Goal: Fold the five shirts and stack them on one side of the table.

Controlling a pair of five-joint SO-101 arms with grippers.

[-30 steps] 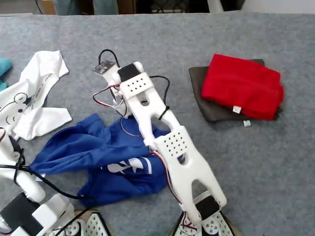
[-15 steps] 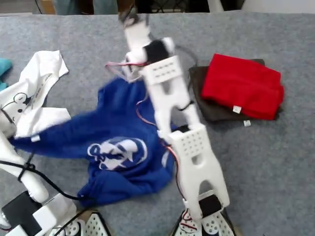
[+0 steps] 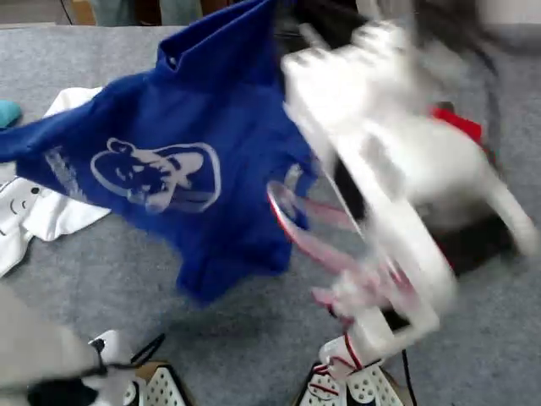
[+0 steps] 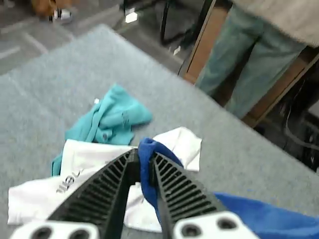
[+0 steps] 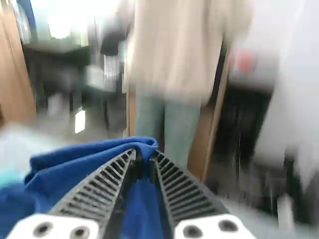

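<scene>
My left tool (image 4: 143, 155) is clamped shut on a bunched fold of the blue shirt (image 3: 194, 127), the cloth pinched between the two ridged fingers and spilling out past their tips. My right tool (image 5: 143, 152) is closed the same way on another edge of that shirt, with blue fabric draped down both sides of its fingers. From the high view, the shirt hangs spread out between my two holds, up off the tabletop (image 3: 93, 279). Its front faces the camera, the white print (image 3: 156, 173) shows plainly, and the collar end is toward three o'clock. One end of the shirt stretches toward nine o'clock and the loose lower part dangles toward six o'clock, with its shadow on the grey surface beneath. My right arm (image 3: 397, 194) stands raised over the three o'clock half of the tabletop, blurred, with its wires looping under it. Past that arm, at about two o'clock, a sliver of the red shirt (image 3: 458, 125) shows; how it is lying I cannot tell. The white shirt (image 3: 42, 216) lies rumpled on the tabletop at nine o'clock, partly hidden behind the hanging blue one. The teal shirt (image 3: 7, 112) lies crumpled at the ten o'clock edge. In my left wrist view it is just beside the white shirt, and the two meet along a long edge.
</scene>
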